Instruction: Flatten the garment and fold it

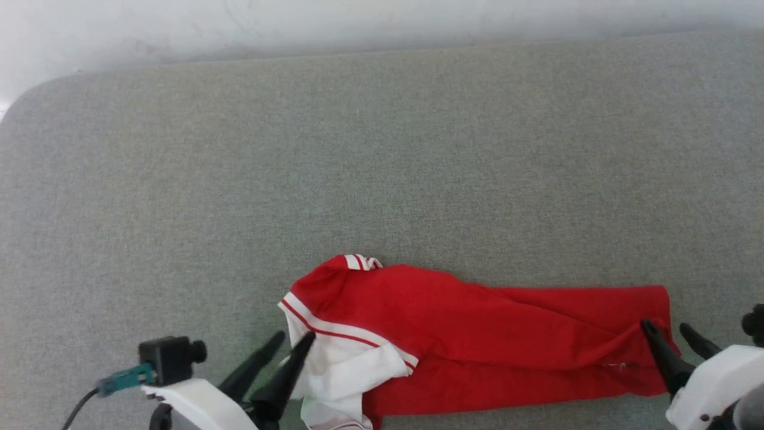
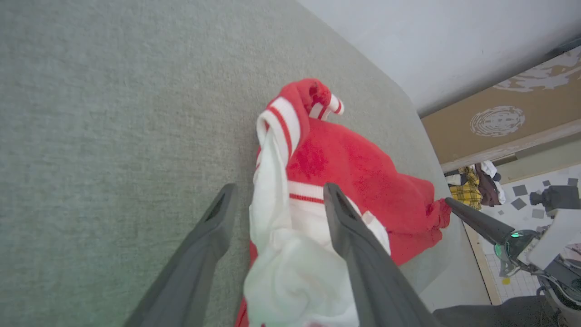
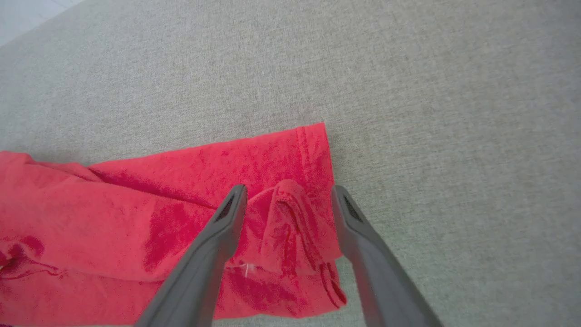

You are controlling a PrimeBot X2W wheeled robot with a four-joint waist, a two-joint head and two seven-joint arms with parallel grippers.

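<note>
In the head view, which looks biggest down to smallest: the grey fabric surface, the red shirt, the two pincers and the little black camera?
1. grey fabric surface
2. red jersey T-shirt with white sleeves
3. left pincer and right pincer: alike, so no ranking
4. small black box camera

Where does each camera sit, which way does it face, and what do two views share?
Head view: from the head, down onto the garment on the grey surface; left gripper lower left, right gripper lower right.
Left wrist view: from the left wrist, along its open fingers, at the white sleeve.
Right wrist view: from the right wrist, along its open fingers, at the red hem.
Shared: the garment, in all three.
</note>
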